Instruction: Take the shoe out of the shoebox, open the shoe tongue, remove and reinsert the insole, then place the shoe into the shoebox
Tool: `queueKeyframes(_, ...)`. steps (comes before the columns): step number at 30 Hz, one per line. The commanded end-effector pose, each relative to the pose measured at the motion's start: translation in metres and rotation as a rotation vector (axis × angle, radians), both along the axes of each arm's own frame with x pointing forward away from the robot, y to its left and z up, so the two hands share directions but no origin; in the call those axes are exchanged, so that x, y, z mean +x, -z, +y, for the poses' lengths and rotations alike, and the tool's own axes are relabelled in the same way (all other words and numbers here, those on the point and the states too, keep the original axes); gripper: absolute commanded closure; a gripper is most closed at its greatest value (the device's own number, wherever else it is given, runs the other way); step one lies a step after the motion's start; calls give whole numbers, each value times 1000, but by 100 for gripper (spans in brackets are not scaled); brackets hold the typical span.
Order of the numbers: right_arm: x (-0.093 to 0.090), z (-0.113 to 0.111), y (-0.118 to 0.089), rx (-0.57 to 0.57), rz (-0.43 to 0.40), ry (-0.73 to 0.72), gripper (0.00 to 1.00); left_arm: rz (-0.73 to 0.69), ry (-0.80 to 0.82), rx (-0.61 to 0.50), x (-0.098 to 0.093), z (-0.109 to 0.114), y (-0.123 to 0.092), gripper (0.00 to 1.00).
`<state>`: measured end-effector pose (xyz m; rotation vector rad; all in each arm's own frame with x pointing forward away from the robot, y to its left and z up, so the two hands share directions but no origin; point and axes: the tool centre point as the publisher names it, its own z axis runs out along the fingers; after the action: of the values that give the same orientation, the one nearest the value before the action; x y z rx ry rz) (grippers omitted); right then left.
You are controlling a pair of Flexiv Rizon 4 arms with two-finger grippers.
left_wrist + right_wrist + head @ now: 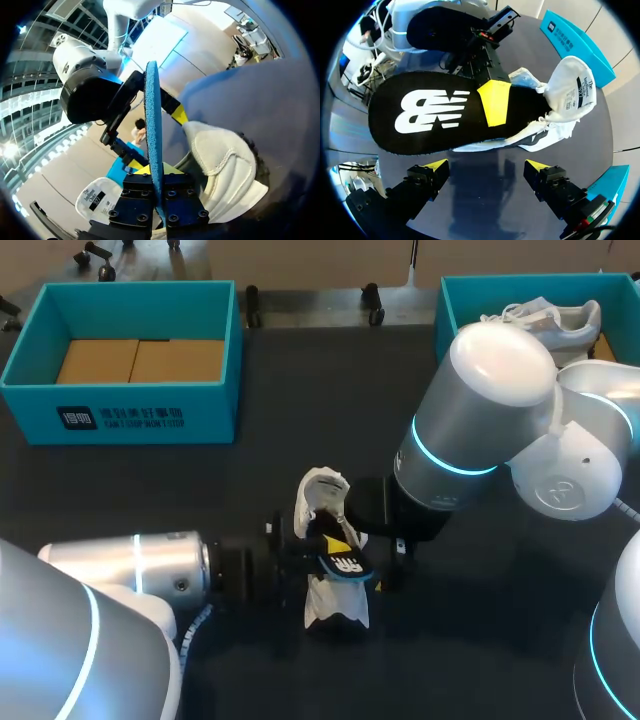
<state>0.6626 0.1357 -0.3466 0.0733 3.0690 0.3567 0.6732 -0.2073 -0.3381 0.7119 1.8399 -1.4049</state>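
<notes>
Your left gripper (156, 175) is clamped on the black insole (430, 115), at the mouth of the white sneaker (322, 490) mid-table. I judge this the insole step. Next, slide the insole back in, minding the raised tongue (572, 92). Your right gripper (487, 167) hangs spread and empty. Beyond stand the left shoebox (150, 415) and the right shoebox (455, 300), which holds a second sneaker (555, 320).

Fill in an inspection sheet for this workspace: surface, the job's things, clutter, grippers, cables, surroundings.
surface: dark table.
job's things: white shoe lies mid-table, out of the boxes, tongue open; black insole has one end at the shoe's opening; left shoebox holds only cardboard; right shoebox holds a second white shoe.
clutter: nothing seen.
grippers: left gripper shut on the insole; right gripper open beside the insole, touching nothing.
cables: pale hose on the left arm.
surroundings: wheeled bases beyond the table; a person in the background.
</notes>
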Motion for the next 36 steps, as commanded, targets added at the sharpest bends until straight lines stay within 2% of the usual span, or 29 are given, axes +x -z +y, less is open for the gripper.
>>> queueKeyframes(1,-1,0,1,0,-3,1,0,-5,-9,2,4,-5,6,100)
queueKeyframes(9,-1,0,1,0,-3,1,0,48,11,-4,1,-1,2,99)
queueKeyframes(10,-1,0,1,0,-3,1,0,47,11,-4,0,-1,1,90)
queueKeyframes(11,-1,0,1,0,-3,1,0,58,18,-12,-2,1,-1,73)
queueKeyframes(13,-1,0,1,0,-3,1,0,60,22,-15,-5,2,-5,62)
queueKeyframes(20,-1,0,1,0,-3,1,0,71,52,-50,-17,6,-16,58)
queueKeyframes(22,-1,0,1,0,-3,1,0,69,58,-55,-21,5,-18,61)
queueKeyframes(24,-1,0,1,0,-3,1,0,61,62,-55,-24,4,-18,67)
queueKeyframes(25,-1,0,1,0,-3,1,0,61,67,-55,-25,3,-19,76)
queueKeyframes(26,-1,0,1,0,-3,1,0,58,71,-56,-26,3,-19,80)
queueKeyframes(27,-1,0,1,0,-3,1,0,56,75,-59,-26,3,-19,100)
queueKeyframes(31,-1,0,1,0,-3,1,0,28,76,-57,-25,1,-14,100)
queueKeyframes(36,-1,0,1,0,-3,1,0,-41,50,-21,-15,-2,-5,100)
